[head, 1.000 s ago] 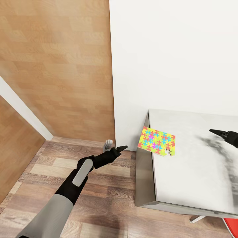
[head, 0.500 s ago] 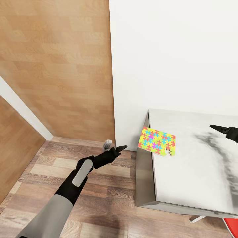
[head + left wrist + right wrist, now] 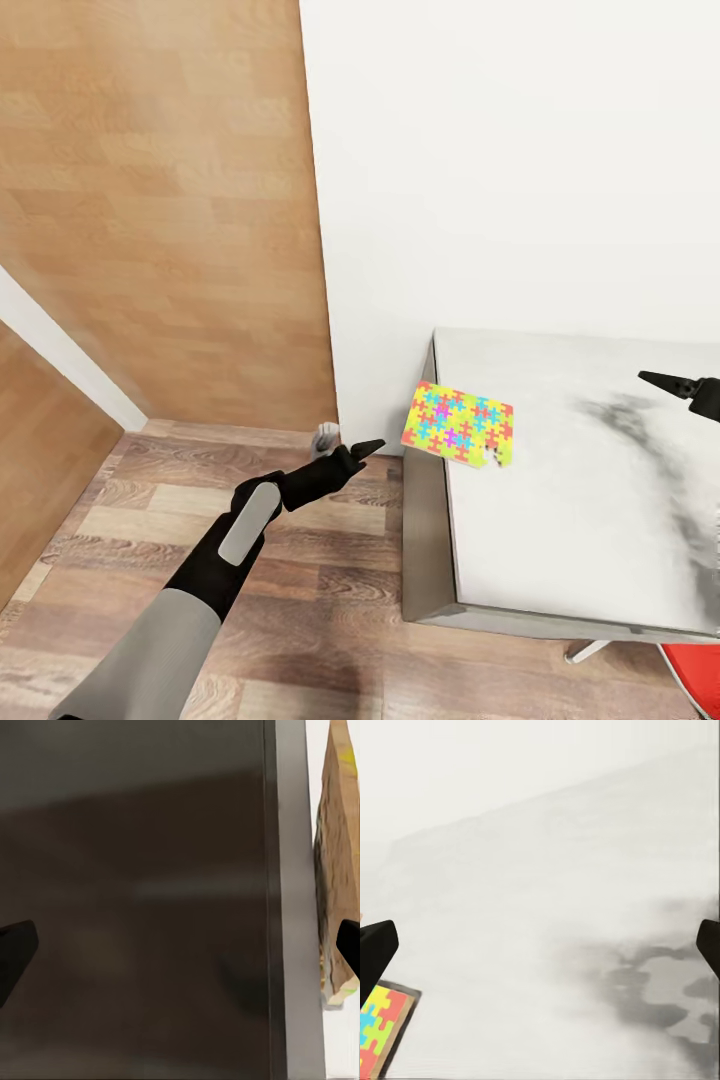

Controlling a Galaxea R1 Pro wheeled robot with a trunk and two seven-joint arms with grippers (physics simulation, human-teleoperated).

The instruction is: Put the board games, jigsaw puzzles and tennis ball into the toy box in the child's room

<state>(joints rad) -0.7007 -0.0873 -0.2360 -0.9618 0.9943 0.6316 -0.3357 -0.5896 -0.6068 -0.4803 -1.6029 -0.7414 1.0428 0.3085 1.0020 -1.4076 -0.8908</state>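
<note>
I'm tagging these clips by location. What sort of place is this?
Probably a room in a home: wood-plank floor, plain white wall, and a colourful jigsaw puzzle on a pale marbled table.

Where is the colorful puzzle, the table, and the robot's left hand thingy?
jigsaw puzzle [image 3: 458, 424], head view, middle of its colorful face.
table [image 3: 560, 530], head view, bare white top.
left gripper [image 3: 362, 449], head view, at its dark fingertips over the wood floor.

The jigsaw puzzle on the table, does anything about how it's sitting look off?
Yes. The jigsaw puzzle lies at the table's left edge with its corner hanging past the rim, over the floor. One corner nearer the table's middle looks chipped or missing pieces.
</note>
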